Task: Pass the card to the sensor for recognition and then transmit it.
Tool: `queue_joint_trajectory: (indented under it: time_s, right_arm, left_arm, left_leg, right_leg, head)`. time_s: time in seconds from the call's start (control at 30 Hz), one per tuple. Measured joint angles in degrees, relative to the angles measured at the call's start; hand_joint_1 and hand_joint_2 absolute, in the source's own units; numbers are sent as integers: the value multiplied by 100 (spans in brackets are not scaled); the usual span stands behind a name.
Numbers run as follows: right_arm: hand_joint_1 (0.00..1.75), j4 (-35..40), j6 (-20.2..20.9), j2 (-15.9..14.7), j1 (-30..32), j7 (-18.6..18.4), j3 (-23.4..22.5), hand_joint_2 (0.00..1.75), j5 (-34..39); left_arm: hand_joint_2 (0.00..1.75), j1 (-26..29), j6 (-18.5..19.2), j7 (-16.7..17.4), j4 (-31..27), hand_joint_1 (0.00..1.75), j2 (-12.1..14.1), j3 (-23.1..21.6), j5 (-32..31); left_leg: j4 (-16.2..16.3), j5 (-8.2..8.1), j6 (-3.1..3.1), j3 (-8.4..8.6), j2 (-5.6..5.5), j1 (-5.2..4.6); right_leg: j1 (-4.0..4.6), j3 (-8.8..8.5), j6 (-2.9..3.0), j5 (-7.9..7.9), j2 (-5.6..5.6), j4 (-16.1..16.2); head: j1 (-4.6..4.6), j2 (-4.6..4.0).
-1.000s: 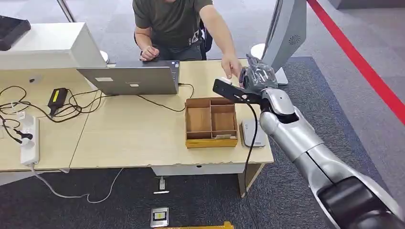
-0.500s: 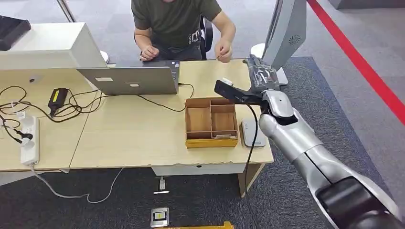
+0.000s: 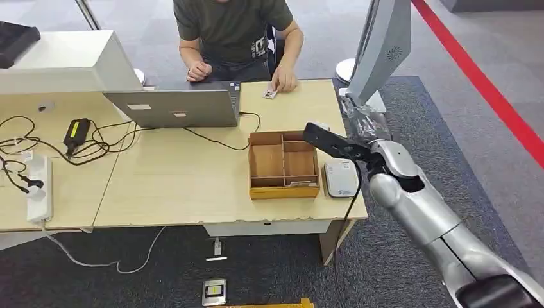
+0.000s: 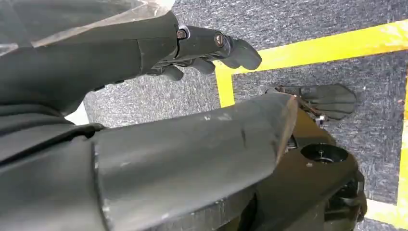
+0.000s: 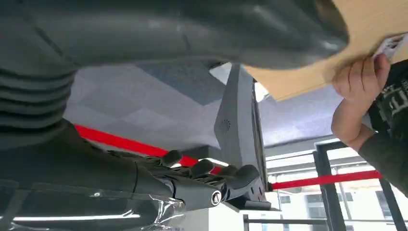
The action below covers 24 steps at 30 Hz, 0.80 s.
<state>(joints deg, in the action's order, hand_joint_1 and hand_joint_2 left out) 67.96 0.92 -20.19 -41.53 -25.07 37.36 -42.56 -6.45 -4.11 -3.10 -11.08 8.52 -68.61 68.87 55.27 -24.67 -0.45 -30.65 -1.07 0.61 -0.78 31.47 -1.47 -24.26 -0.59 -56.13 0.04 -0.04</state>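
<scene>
A small white card (image 3: 270, 94) lies on the far side of the desk, under the fingers of a seated person's hand (image 3: 283, 81), beside the laptop. The right wrist view catches that card's edge (image 5: 392, 45) and the person's hand (image 5: 361, 77). My right hand (image 3: 360, 120), wrapped in clear plastic, hovers off the desk's right edge with fingers (image 5: 202, 183) stretched out and nothing in them. It is above and beyond the white card sensor (image 3: 340, 178), which lies flat at the desk's right front. My left hand (image 4: 192, 48) hangs over the floor, fingers extended and empty.
A wooden divided box (image 3: 283, 163) sits just left of the sensor. An open laptop (image 3: 173, 107), a power brick, cables and a power strip (image 3: 40, 189) occupy the desk's left half. A grey stand (image 3: 378, 48) rises behind my right hand.
The person took the card from my right hand, drew it back and set it on the desk by the laptop. My right arm pulled back and rightward, off the desk edge.
</scene>
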Motion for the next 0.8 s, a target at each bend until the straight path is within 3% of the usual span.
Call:
queue_joint_trajectory:
  time_s: [0.2,0.37,0.5,0.77,0.8]
  right_arm:
    - [0,1613,-98,-830,688,-429,-355,0,1026]
    - [0,2979,-534,-1378,1389,-659,-606,0,923]
    - [0,3779,-610,-1520,1880,-660,-647,0,390]
    - [0,4631,-890,-1399,2450,-490,-459,0,-408]
    - [0,4681,-870,-1386,2481,-501,-435,175,-384]
  left_arm:
    - [0,17,-9,-22,0,0,0,42,-9]
    - [0,17,-55,-24,0,0,-7,83,68]
    - [0,9,-140,-28,0,0,-33,158,219]
    - [0,-1,-188,-52,-2,0,-149,295,253]
    - [0,-1,-186,-70,-2,0,-160,306,251]
  left_leg:
    - [1,-2,0,2,0,1]
    - [-2,-3,0,1,0,2]
    - [-5,-5,-1,1,2,4]
    - [-7,-5,-1,0,3,5]
    - [-7,-5,-1,0,2,4]
  right_leg:
    - [-5,0,0,0,0,2]
    - [-3,-2,0,-1,-1,2]
    - [-1,-2,2,-2,-3,1]
    - [0,-2,2,-2,-3,1]
    - [0,-3,2,-2,-3,1]
  head:
    - [0,0]
    - [-2,0]
    - [-9,0]
    - [-7,0]
    - [-7,0]
